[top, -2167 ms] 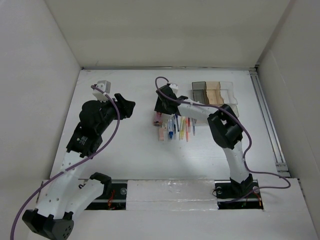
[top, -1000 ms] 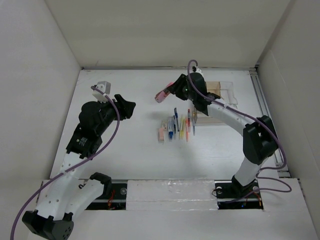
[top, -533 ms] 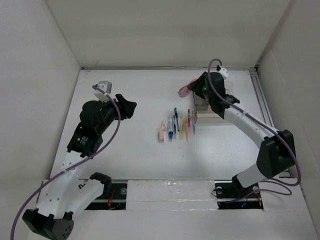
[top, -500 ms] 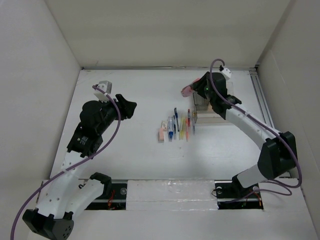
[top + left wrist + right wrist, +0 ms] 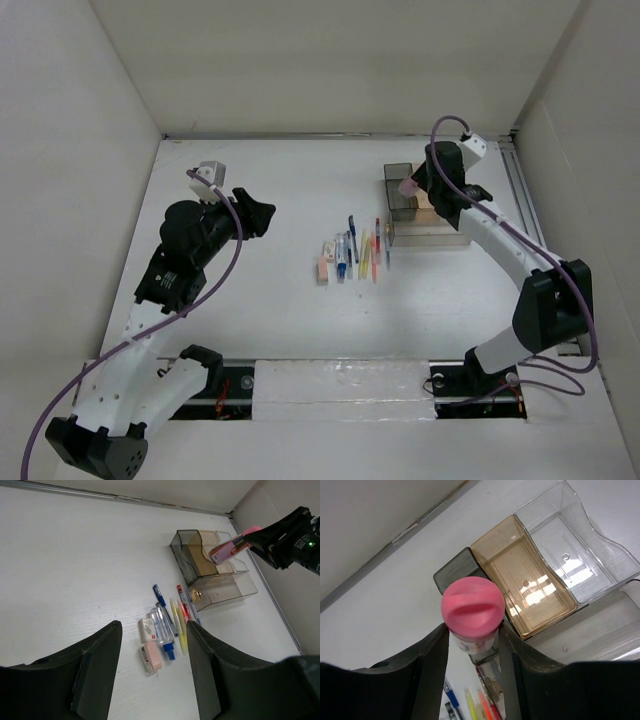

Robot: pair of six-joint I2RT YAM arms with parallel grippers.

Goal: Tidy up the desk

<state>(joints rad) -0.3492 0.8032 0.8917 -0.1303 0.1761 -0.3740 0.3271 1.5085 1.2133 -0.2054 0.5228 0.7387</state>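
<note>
Where pens (image 5: 356, 250) lie, the desk (image 5: 270, 320) is matte white

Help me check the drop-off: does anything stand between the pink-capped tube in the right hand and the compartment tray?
Nothing visible does. The right hand holds the pink-capped tube above the tray; its amber and clear compartments look empty. The cap hides part of the dark one.

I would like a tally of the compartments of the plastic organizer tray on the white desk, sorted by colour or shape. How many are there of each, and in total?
Dark grey short plastic compartment: 1
Amber short plastic compartment: 1
Clear short plastic compartment: 1
Long plastic compartment across their near ends: 1
Total: 4
</note>
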